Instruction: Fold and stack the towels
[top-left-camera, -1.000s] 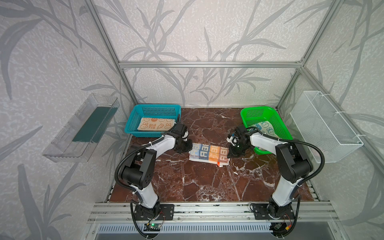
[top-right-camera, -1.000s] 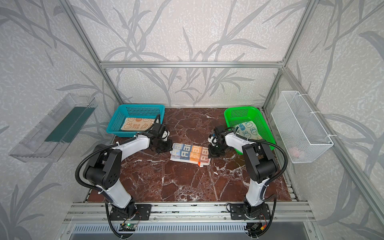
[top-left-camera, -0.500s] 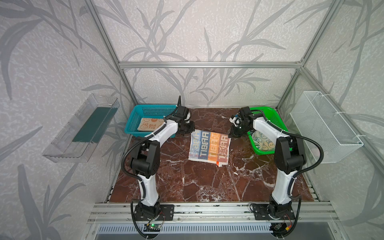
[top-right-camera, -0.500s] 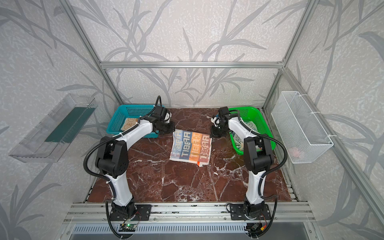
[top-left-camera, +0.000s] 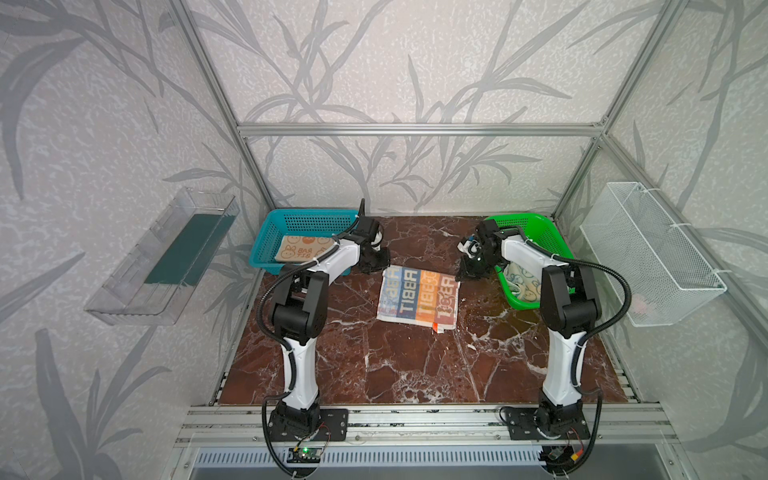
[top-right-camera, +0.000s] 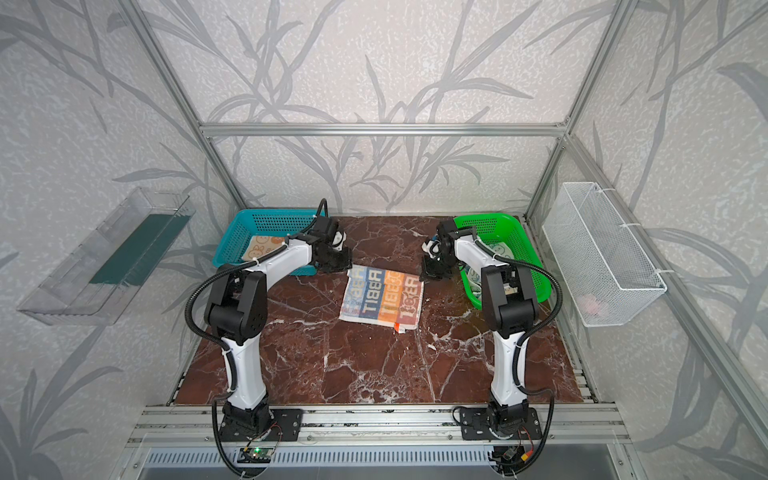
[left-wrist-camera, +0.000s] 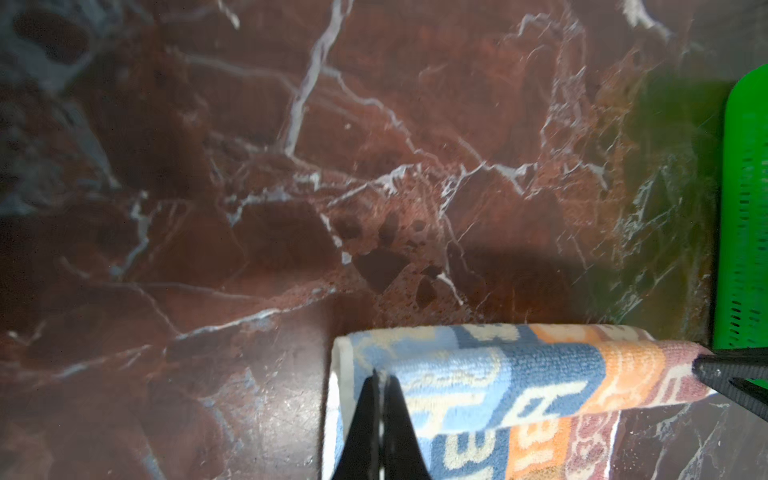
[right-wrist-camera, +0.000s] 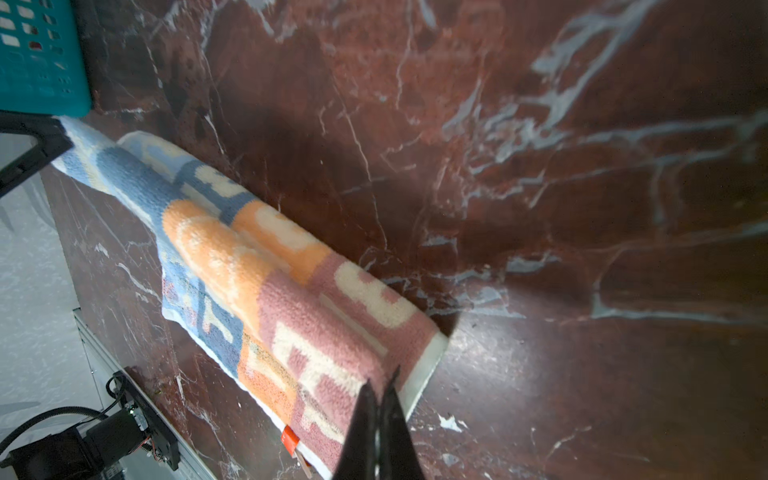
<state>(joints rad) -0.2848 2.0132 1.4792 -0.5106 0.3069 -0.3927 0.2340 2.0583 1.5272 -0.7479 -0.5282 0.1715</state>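
Nearest, the counter (top-left-camera: 415, 365) offers open room in both top views. The striped towel (top-left-camera: 417, 299) lies at centre, roughly square, with its lettering bands running near to far and an orange tag (top-left-camera: 436, 328) at its near right corner. Only the wrist views show the grip: the left fingers (left-wrist-camera: 365, 424) and right fingers (right-wrist-camera: 361, 428) are pinched closed on its far corners, lifting that edge. Beyond, a peach towel (top-left-camera: 303, 249) lies in the blue basket (top-left-camera: 307, 220) and a cream towel (top-left-camera: 519, 278) in the green basket (top-left-camera: 536, 218).

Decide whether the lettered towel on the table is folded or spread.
Folded, at least along its far edge: wrist views show the lettered towel doubled there, left end effector and right end effector pinching the upper layer.
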